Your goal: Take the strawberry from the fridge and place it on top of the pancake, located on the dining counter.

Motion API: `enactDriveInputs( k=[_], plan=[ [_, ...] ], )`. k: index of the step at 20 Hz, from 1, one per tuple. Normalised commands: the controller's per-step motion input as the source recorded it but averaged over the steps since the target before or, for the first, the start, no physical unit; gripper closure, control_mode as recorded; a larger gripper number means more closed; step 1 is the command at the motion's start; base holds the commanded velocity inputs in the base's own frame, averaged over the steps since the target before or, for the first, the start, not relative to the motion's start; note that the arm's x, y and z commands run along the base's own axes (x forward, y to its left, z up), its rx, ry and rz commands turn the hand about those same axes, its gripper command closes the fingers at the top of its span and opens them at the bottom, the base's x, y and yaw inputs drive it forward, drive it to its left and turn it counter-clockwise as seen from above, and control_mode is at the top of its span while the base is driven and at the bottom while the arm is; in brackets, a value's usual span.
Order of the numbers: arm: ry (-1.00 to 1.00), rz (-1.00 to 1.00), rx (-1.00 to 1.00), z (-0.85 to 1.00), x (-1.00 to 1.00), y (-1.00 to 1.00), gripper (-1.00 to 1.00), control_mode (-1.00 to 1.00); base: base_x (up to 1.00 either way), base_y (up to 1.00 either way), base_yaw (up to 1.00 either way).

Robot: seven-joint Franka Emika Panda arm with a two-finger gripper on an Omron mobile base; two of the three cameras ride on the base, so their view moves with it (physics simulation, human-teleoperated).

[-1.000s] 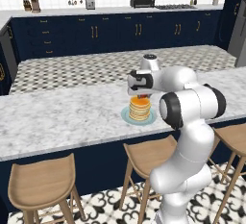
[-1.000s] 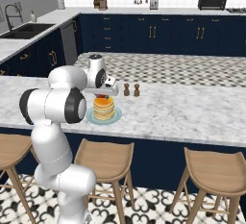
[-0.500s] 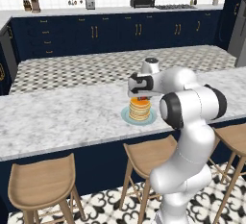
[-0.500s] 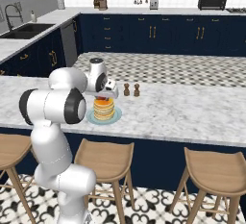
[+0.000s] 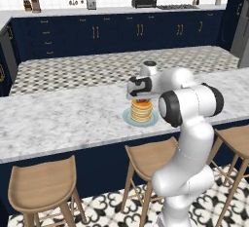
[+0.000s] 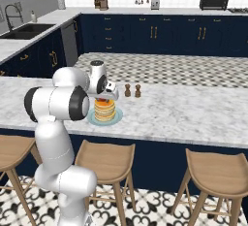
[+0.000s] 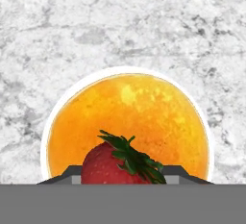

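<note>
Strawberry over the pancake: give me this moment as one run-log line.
phase: placing | gripper: shut on strawberry | position: directly above pancake on dining counter | release: not yet done

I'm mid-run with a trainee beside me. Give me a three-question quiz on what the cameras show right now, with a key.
1. True or false: the strawberry is between the gripper's fingers, above the pancake.
2. What is the pancake plate resting on? A) the dining counter B) a wooden stool C) the floor
3. Fill in: on the counter beyond the plate stand two small dark ____.

Key: 1 true. 2 A. 3 shakers; they look like a salt and pepper pair, apart from the plate.
</note>
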Motion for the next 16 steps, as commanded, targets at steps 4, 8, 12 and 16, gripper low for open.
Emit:
enactDriveInputs(
  k=[4, 8, 12, 16],
  plan=[
    [-0.02, 0.0, 0.0, -0.13, 0.09, 0.0, 1.0, -1.0, 0.0, 0.0, 0.0],
    [-0.02, 0.0, 0.0, -0.25, 0.0, 0.0, 1.0, -1.0, 0.0, 0.0, 0.0],
    [0.0, 0.0, 0.0, -0.05, 0.0, 0.0, 1.0, -1.0, 0.0, 0.0, 0.0],
    [0.0, 0.0, 0.0, -0.01, 0.0, 0.0, -1.0, -1.0, 0.0, 0.0, 0.0]
  ],
)
